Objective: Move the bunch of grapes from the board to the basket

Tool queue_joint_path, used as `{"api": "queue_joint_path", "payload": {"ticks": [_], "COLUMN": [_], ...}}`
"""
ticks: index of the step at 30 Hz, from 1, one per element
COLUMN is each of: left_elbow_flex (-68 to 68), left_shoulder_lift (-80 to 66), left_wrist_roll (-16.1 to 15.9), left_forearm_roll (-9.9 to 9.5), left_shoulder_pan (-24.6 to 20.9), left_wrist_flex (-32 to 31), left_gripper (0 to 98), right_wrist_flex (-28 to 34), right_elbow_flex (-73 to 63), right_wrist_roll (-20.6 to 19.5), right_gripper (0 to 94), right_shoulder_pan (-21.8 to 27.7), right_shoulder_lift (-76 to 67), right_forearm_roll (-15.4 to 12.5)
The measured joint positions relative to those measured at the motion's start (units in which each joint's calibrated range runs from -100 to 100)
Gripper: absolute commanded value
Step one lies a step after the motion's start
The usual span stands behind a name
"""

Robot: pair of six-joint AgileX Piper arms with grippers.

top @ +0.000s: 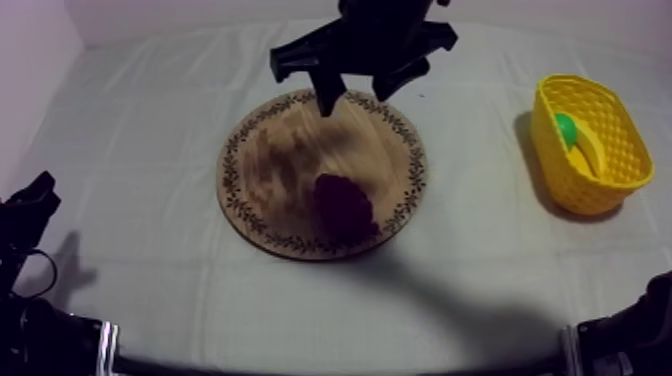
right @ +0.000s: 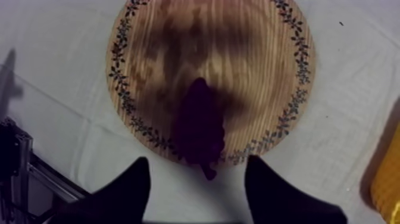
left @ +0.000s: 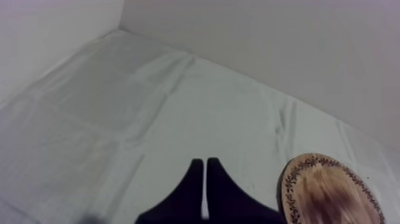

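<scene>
A dark purple bunch of grapes [top: 345, 205] lies on the near right part of the round wooden board [top: 290, 160]. My right gripper [top: 356, 100] hangs open above the board's far rim, apart from the fruit. In the right wrist view its two fingers [right: 143, 179] stand wide apart over the cloth, just off the board [right: 262, 71], with the grapes [right: 199, 128] lying beyond the gap. The yellow basket [top: 585, 195] stands at the right. My left gripper [left: 205, 161] is shut on nothing and rests low at the left [top: 35, 195].
Inside the basket lie a green fruit [top: 566, 128] and a yellow one [top: 590, 155]. The basket's edge [right: 390, 184] is well away from the right finger. The board's rim [left: 324, 190] lies well away from my left gripper. Grey-white cloth [top: 150, 130] covers the table.
</scene>
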Motion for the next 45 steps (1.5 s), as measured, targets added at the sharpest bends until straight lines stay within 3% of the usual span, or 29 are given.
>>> {"api": "queue_joint_path", "payload": {"ticks": [16,45], "left_elbow_flex": [0.0,0.0], "left_shoulder_lift": [0.0,0.0], "left_wrist_roll": [0.0,0.0], "left_forearm_roll": [0.0,0.0], "left_shoulder_pan": [0.0,0.0], "left_wrist_flex": [0.0,0.0], "left_gripper": [0.0,0.0], "right_wrist_flex": [-1.2,-7.5], "right_elbow_flex": [3.9,3.3], "right_wrist_roll": [0.8,1.4], "right_gripper": [67.7,66.6], "right_shoulder_pan": [-0.3,-0.1], "right_shoulder_lift": [6.2,25.1], "right_forearm_roll": [-1.9,-3.7]}}
